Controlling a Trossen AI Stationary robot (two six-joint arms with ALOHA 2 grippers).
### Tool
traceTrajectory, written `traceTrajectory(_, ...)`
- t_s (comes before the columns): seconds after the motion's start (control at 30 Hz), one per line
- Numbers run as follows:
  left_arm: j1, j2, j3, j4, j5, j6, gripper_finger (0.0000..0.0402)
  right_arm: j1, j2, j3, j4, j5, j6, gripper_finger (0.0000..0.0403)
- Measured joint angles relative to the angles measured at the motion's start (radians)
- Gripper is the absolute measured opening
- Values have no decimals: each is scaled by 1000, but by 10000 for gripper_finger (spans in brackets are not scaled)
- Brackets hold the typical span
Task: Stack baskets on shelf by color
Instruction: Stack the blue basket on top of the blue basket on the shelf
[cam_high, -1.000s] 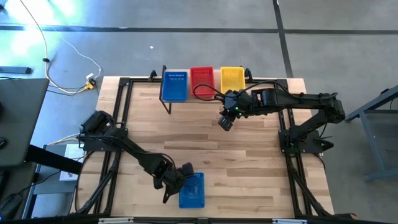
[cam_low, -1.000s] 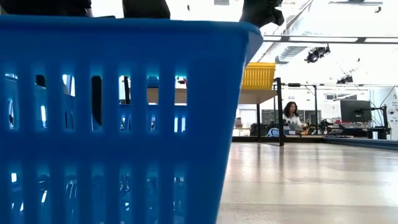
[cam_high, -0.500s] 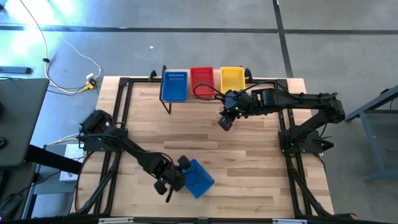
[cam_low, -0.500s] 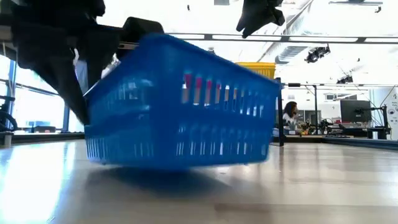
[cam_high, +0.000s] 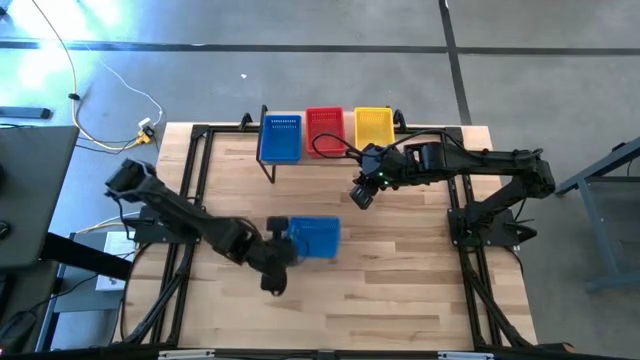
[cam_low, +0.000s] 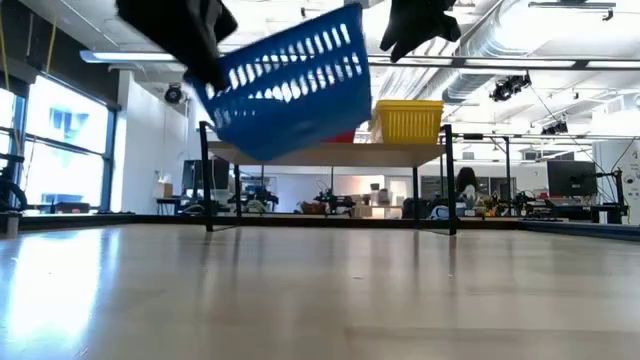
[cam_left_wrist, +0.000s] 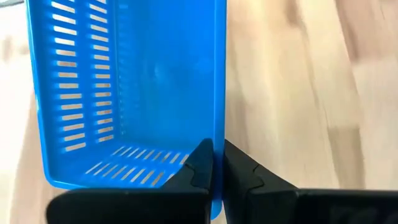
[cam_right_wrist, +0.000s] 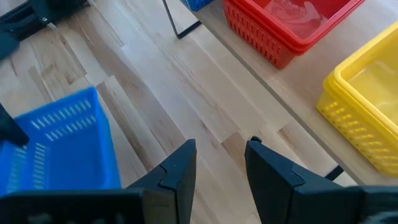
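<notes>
Left gripper (cam_left_wrist: 217, 163) is clamping blue basket (cam_high: 314, 238) wall, airborne mid-table; right gripper (cam_right_wrist: 221, 163) is hovering agape at 6 o'clock of shelf (cam_high: 345, 146). No legible writing.

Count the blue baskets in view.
2: one blue basket sits on the shelf at its left end; the other is lifted by the left gripper. Stacked ones may be hidden.

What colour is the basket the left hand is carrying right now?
Blue. The basket in the left hand shows best in the left wrist view.
</notes>
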Motion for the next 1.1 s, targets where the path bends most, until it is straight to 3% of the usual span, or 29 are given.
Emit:
traceTrajectory(0.5, 135, -336, 0, -39, -149, -398, 1, 0, 0, 0, -9, -1, 0, 123)
traceTrajectory(0.73, 263, -471, 0, -41, -241, -598, 1, 0, 0, 0, -8, -5, -12, 123)
traceTrajectory(0.9, 409, -531, 0, -39, -204, -716, 1, -11, 0, 0, -8, -4, -25, 123)
traceTrajectory(1.1, 558, -544, 20, -33, -89, -718, 1, -36, 0, 0, -8, -3, -27, 123)
